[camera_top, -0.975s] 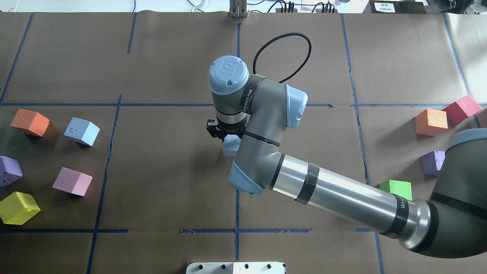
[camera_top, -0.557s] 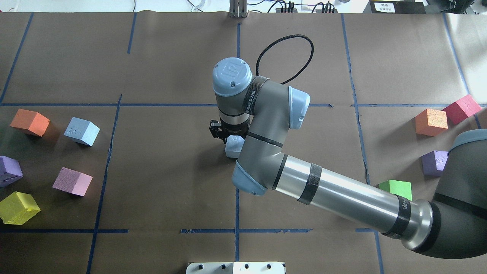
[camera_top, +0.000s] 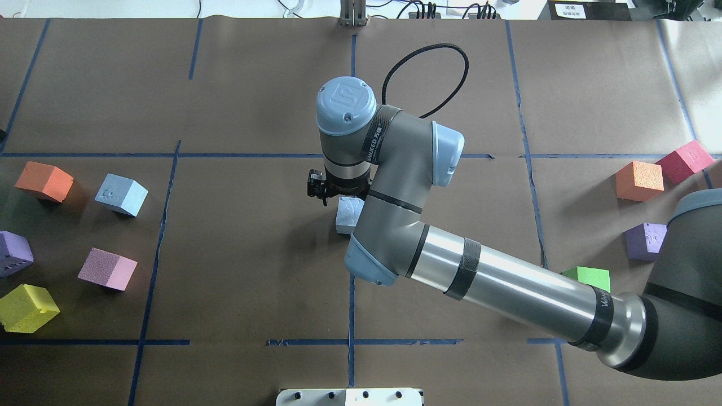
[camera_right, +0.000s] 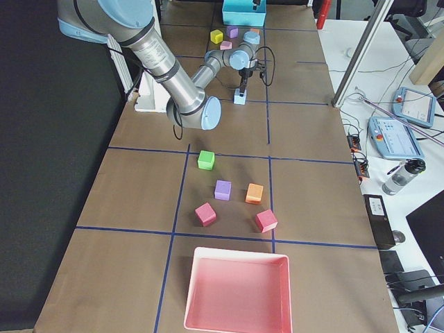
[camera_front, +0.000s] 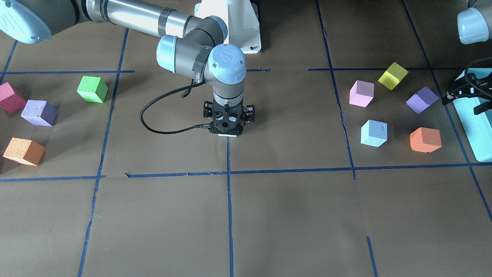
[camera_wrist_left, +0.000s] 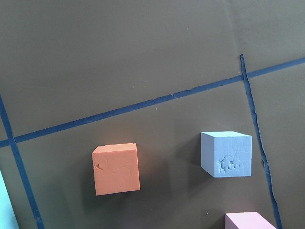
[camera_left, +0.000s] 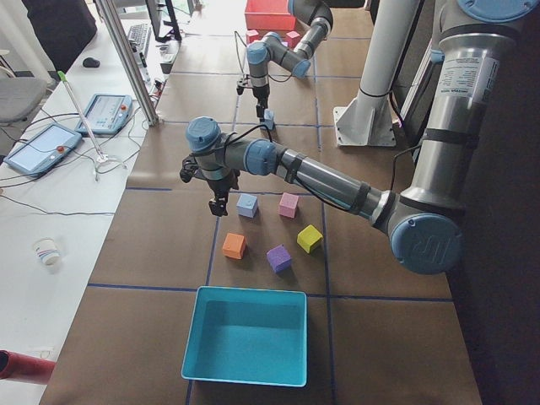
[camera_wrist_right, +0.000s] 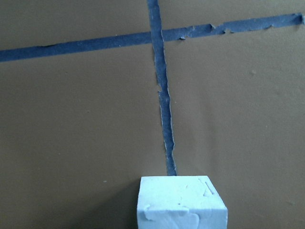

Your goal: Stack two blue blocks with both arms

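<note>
One blue block (camera_top: 348, 213) sits at the table's centre line, under my right wrist. My right gripper (camera_front: 226, 130) points straight down and is open just above it, low at the table. I cannot tell whether the block touches the paper. It fills the bottom of the right wrist view (camera_wrist_right: 181, 202). The second blue block (camera_top: 121, 194) lies free at the left, also in the left wrist view (camera_wrist_left: 226, 153). My left gripper (camera_front: 463, 104) hovers open and empty above and beside it.
Orange (camera_top: 44, 181), purple (camera_top: 14, 254), pink (camera_top: 107, 269) and yellow (camera_top: 27, 307) cubes surround the left blue block. Orange (camera_top: 639, 180), red (camera_top: 684, 160), purple (camera_top: 643, 241) and green (camera_top: 589, 279) cubes lie at the right. A turquoise tray (camera_left: 196, 337) and a red tray (camera_right: 239, 258) stand at the table ends.
My right wrist has risen slightly over the centre line. I cannot tell whether the blue block has risen with it, but it now shows more squarely.
</note>
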